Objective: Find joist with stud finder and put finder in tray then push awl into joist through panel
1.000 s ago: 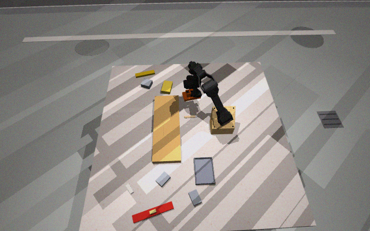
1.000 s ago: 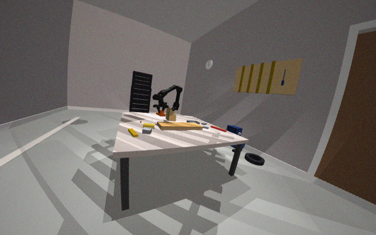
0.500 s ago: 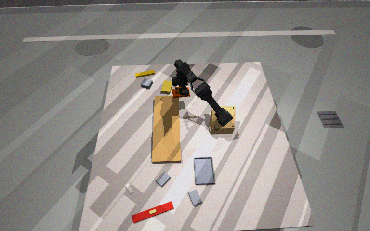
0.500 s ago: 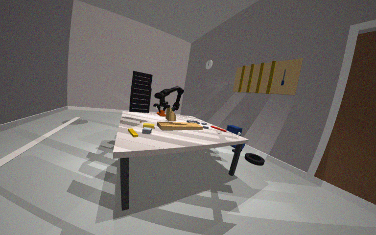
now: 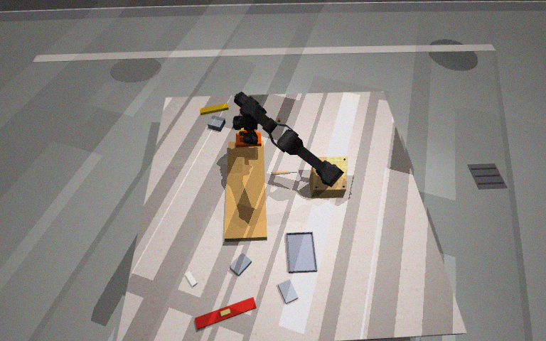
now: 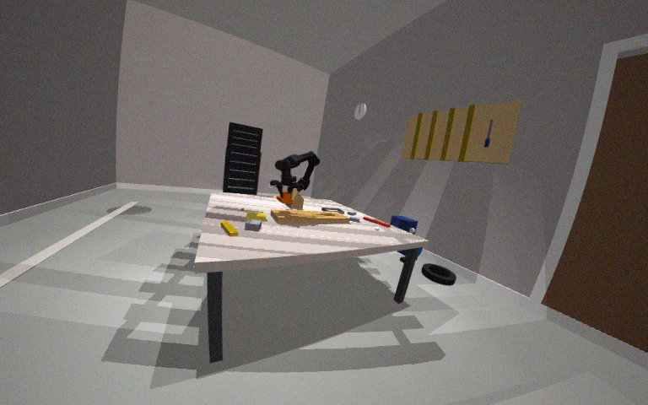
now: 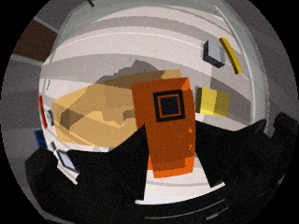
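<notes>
My gripper [image 5: 249, 138] [image 7: 166, 123] is shut on the orange stud finder [image 5: 241, 141] [image 6: 285, 197] [image 7: 163, 149], whose black square with an orange outline faces the wrist camera. It is held raised by the far end of the wooden floor panel [image 5: 245, 180] [image 6: 310, 218] [image 7: 89, 109]; its exact height is hard to tell. The arm's shadow falls on the panel. The awl [image 5: 280, 172] lies on the table between the panel and the arm's base. The shallow grey tray [image 5: 301, 251] [image 7: 66, 161] lies empty to the right of the panel's near end. No hole is visible in the panel.
A yellow block [image 6: 256, 216] [image 7: 212, 102], a grey block [image 5: 216, 123] [image 7: 213, 52] and a yellow bar [image 5: 213, 109] [image 7: 230, 55] lie near the panel's far end. The arm stands on a wooden block [image 5: 340, 165]. A red level [image 5: 241, 306], two grey pieces [image 5: 240, 263] [image 5: 287, 291] and a white piece [image 5: 191, 278] lie nearer the front.
</notes>
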`<state>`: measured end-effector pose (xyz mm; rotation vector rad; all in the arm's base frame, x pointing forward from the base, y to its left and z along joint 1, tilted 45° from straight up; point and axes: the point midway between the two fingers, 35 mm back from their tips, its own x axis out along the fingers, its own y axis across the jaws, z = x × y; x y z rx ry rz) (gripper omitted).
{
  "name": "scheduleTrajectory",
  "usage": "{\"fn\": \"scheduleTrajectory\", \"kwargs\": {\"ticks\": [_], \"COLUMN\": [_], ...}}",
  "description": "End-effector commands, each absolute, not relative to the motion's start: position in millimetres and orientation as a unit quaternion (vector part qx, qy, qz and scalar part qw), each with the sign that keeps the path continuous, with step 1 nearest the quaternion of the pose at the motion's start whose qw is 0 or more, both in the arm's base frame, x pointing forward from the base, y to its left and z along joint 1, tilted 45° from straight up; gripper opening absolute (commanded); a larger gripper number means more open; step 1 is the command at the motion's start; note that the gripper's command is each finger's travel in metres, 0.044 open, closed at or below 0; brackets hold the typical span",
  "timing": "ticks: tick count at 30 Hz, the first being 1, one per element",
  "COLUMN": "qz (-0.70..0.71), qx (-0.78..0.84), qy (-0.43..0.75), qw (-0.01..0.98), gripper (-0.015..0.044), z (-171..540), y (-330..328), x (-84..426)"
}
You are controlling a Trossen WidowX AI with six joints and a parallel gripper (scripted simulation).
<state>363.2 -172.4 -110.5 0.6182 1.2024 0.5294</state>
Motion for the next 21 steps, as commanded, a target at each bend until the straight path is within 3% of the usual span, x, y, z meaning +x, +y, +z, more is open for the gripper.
{"fn": "scheduleTrajectory", "kwargs": {"ticks": [1, 21], "qz": [0.235, 0.235], "qx": [0.292, 0.292], "qy": [0.547, 0.547], "qw": [0.749, 0.749], "gripper": [0.0, 0.0], "z": [-108, -135], "y": [-175, -149], "x": [371, 373]}}
